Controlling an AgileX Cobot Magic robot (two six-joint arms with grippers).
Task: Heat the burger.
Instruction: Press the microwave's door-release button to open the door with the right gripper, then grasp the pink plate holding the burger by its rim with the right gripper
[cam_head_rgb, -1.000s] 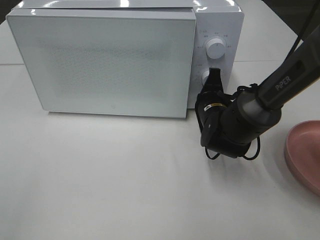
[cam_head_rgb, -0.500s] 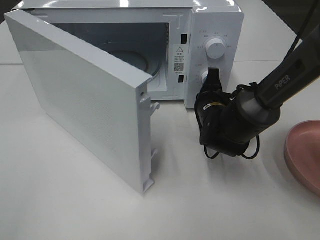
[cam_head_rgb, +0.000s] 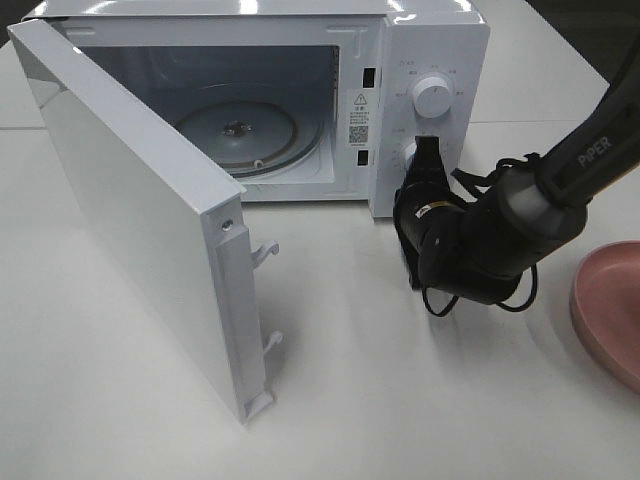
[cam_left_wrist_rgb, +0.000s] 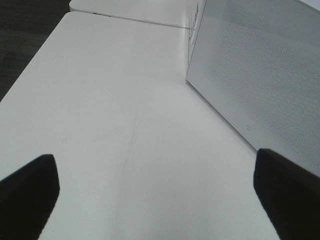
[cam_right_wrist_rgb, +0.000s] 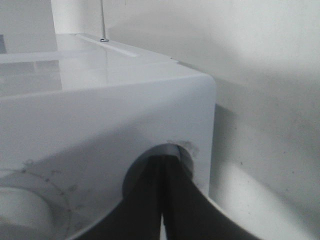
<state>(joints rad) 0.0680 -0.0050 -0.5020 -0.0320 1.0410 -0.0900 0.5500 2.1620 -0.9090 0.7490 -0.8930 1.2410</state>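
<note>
A boxy white microwave oven (cam_head_rgb: 435, 50) stands at the back of the white counter (cam_head_rgb: 400, 400). Its flat white door (cam_head_rgb: 140, 215) stands wide open, hinged on the left side of the high view and angled out toward the front of the counter. Two small white latch hooks (cam_head_rgb: 266, 252) stick out of the door's free edge. Inside the lit cavity a round glass turntable (cam_head_rgb: 237, 128) lies flat and bare. A small printed label (cam_head_rgb: 358, 118) sits on the frame between the cavity and the control panel.

The panel carries a round white upper dial (cam_head_rgb: 432, 95) and below it a round white lower dial (cam_head_rgb: 410, 155). The black right pincer (cam_head_rgb: 428, 150) reaches in from the right, its two fingers pressed together with no gap. The right wrist view shows the paired tips (cam_right_wrist_rgb: 161, 165) set into the round recess of the lower dial. They seem to touch the dial, though the close, shadowed view does not settle it.

The left pincer (cam_left_wrist_rgb: 157, 197) hangs over bare counter beside the door's dotted outer face (cam_left_wrist_rgb: 255, 75). Its dark fingertips (cam_left_wrist_rgb: 27, 195) stand far apart at the two edges of its view, with nothing between them.

A round pink plate (cam_head_rgb: 605, 305) lies at the right edge of the counter, partly cut off by the frame. The burger shows in none of the three views, so I cannot tell where it is.
</note>
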